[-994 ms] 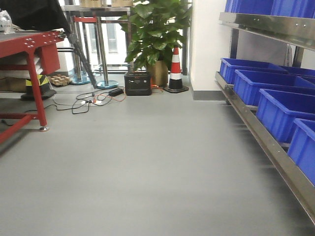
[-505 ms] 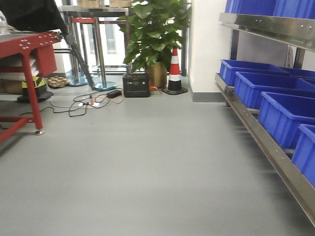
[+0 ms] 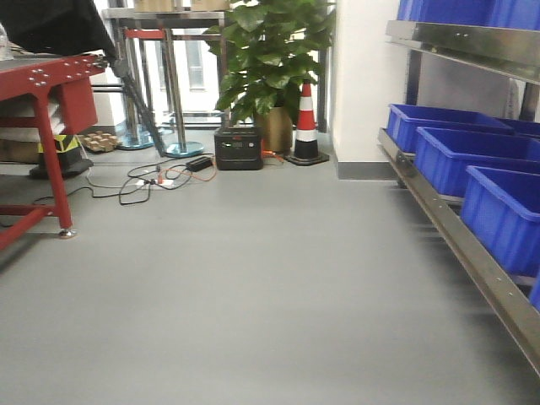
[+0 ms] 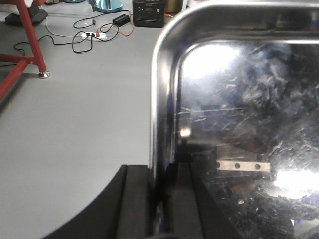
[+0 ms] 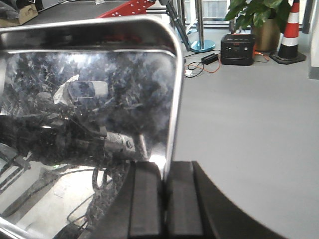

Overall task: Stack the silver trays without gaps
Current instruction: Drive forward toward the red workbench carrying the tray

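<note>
The silver tray (image 4: pixel 239 99) is held over the grey floor (image 4: pixel 75 124). Its left rim is pinched between the closed fingers of the left gripper (image 4: pixel 159 179). In the right wrist view its right rim is clamped likewise by the right gripper (image 5: pixel 163 172). Blue bins (image 3: pixel 489 202) are seen on the right, a red frame (image 3: pixel 42 84) on the left, and a striped cone (image 3: pixel 305 118) and a plant (image 3: pixel 270 51) at the far end.
</note>
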